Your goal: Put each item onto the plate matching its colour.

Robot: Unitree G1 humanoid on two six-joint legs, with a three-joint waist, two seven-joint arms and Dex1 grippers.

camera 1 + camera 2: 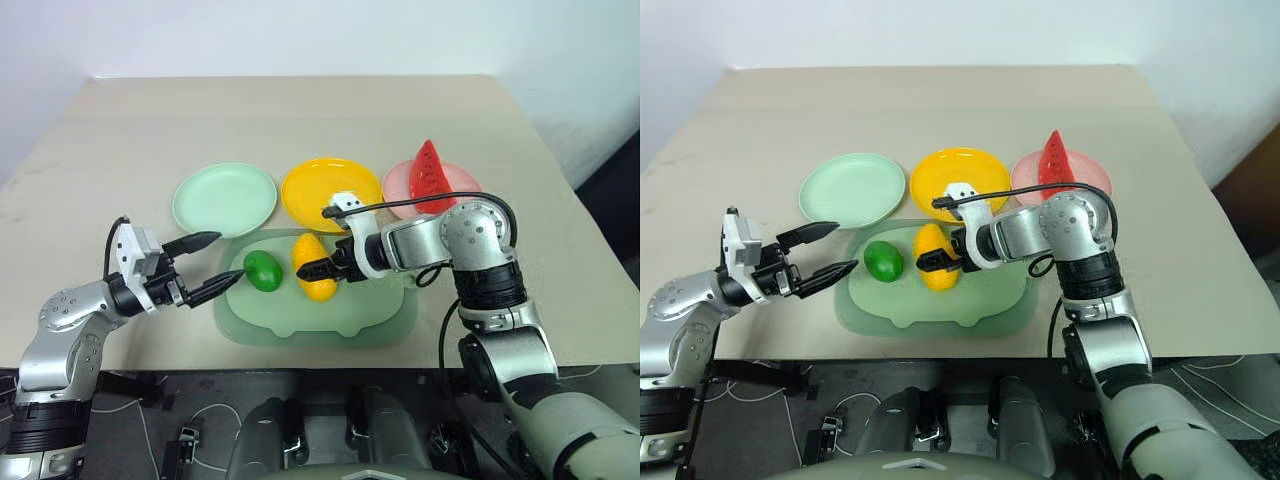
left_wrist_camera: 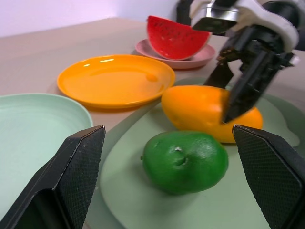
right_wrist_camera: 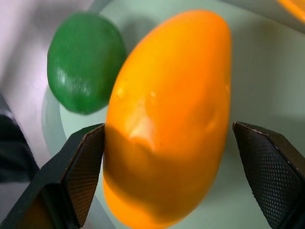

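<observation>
Mango: your yellow oval plastic mango (image 1: 314, 266) is lying on the large pale green rounded-rectangle tray (image 1: 390, 325), just beside the glossy green roundish toy fruit (image 1: 263, 270); this is the piece you are going for now.
Right gripper: your right gripper (image 3: 167, 157) is spreading its black fingers wide on either side of the mango, not clenching, so nothing is being gripped yet.
Left gripper: your left gripper (image 1: 206, 266) is hovering released, aimed level at the green fruit from the tray's edge, apart from it, probably waiting its turn.
Watermelon: the red toy watermelon wedge is sitting on the pale pink round plate (image 1: 399, 181), so that pairing looks finished.
Plates: the bright yellow round plate (image 1: 331, 190) and the mint green round plate (image 1: 224, 198) are sitting bare behind the tray, near their fruits.
</observation>
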